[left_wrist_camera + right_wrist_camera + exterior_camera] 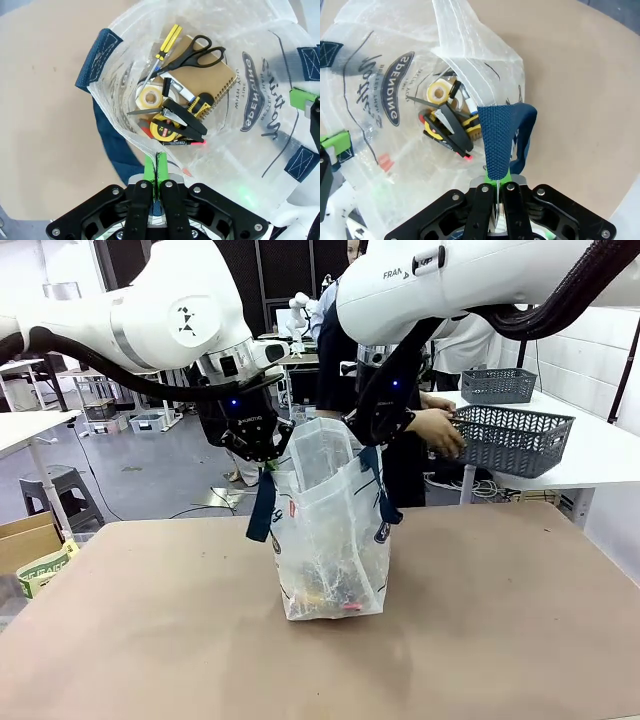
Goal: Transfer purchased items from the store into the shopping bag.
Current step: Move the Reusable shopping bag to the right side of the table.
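The shopping bag (335, 540) stands upright in the middle of the worktop (150, 630), its mouth held open between my two arms. At its bottom lie the purchased items (180, 107): I make out black-handled scissors (197, 52), a yellow screwdriver (167, 42), a roll of tape (148, 97), a yellow tape measure (164, 129) and a brown spiral notebook (212, 80). My left end effector (156, 167) is pinched tight on the bag's translucent rim. My right end effector (497, 186) is clamped on a navy strap (496, 135) at the opposite side. Across the worktop a person's hand (440, 430) is at a grey mesh basket (515, 440). I judge this to be the holding-open step, with several goods already loaded. Next I need to move my left gripper in toward the right one, narrowing the mouth, and then open it to let go of the rim.
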`<move>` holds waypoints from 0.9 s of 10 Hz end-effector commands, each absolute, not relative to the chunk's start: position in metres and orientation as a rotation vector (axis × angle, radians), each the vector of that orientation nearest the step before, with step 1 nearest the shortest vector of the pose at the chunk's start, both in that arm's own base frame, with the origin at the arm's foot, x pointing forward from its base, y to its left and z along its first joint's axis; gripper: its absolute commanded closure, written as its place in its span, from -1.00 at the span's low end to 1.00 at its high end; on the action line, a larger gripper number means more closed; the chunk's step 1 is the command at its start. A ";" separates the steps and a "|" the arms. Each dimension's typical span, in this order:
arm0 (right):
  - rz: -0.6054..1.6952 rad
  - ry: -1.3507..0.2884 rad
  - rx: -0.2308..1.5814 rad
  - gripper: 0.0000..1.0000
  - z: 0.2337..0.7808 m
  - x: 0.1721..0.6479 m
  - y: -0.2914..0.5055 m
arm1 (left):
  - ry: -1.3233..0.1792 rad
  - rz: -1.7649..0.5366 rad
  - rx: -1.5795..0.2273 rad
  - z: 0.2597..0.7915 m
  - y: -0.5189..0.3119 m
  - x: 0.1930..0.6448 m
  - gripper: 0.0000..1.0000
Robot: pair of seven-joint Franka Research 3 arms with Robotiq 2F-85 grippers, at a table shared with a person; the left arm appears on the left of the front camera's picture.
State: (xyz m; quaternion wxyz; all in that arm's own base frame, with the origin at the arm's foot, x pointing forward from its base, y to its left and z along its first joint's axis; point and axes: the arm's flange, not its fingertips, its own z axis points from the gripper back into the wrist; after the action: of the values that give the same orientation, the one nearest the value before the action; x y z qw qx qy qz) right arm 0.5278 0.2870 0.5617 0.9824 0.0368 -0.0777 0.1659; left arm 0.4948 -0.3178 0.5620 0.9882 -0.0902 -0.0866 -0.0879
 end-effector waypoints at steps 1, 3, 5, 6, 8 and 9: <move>0.331 -0.162 0.079 1.00 0.562 0.527 0.288 | -0.168 -0.187 -0.172 0.563 -0.314 0.492 1.00; 0.323 -0.176 0.105 1.00 0.559 0.531 0.286 | -0.173 -0.179 -0.192 0.561 -0.322 0.494 1.00; 0.278 -0.178 0.139 1.00 0.554 0.535 0.291 | -0.198 -0.185 -0.176 0.560 -0.333 0.490 1.00; 0.285 -0.175 0.145 1.00 0.552 0.536 0.295 | -0.198 -0.200 -0.169 0.560 -0.339 0.491 1.00; 0.286 -0.170 0.150 1.00 0.551 0.539 0.297 | -0.188 -0.223 -0.180 0.559 -0.343 0.492 1.00; 0.303 -0.172 0.147 1.00 0.553 0.537 0.294 | -0.183 -0.213 -0.181 0.561 -0.336 0.488 1.00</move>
State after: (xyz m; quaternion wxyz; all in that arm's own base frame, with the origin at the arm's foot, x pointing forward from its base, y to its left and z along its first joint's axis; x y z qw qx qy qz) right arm 0.5365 0.2935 0.5492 0.9833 0.0579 -0.0792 0.1533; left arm 0.4879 -0.3398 0.5598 0.9857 -0.0914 -0.0899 -0.1092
